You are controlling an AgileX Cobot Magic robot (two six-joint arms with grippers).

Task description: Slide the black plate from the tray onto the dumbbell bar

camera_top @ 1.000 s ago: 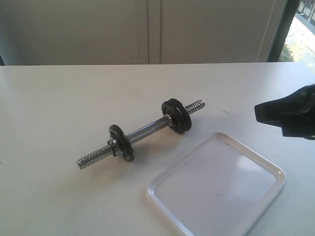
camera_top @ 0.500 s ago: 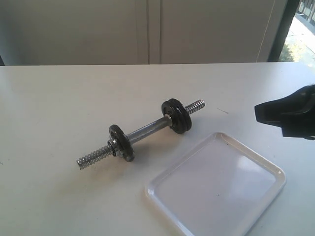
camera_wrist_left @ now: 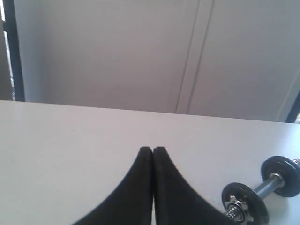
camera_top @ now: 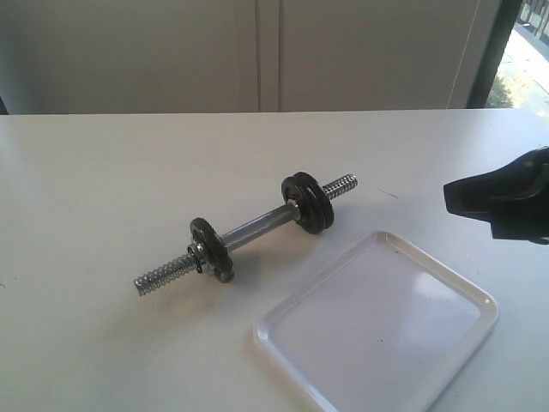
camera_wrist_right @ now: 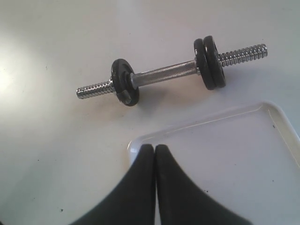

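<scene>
Right gripper [camera_wrist_right: 154,149] has its two black fingers pressed flat together with nothing between them. From where I'm standing it hangs off at the right side of the table [camera_top: 103,172], pointing in toward the middle [camera_top: 449,196]. Its own camera looks down over one corner of the tray [camera_wrist_right: 225,154]. Left gripper [camera_wrist_left: 152,151] is the same deal, fingers together and holding nothing, high over bare tabletop. I can't spot it from the room view at all, only through its wrist camera. The white glossy tray [camera_top: 377,326] sits flat on the table at the front right, turned at an angle. Just beside it, not touching, the chrome bar [camera_top: 257,227] lies diagonally on the table. As for the black plates, every one I can see is on that bar. Two plates [camera_top: 309,202] stand side by side at the far end, with a short bit of thread poking out past them, and the right wrist camera shows them snug against each other [camera_wrist_right: 210,56]. A third plate [camera_top: 212,249] is on the near end with a silver nut [camera_wrist_left: 236,206] against its outer face and a longer threaded stub sticking out. Behind the table there's a pale panelled wall [camera_top: 257,51], and a strip of window [camera_top: 523,60] at the far right.
</scene>
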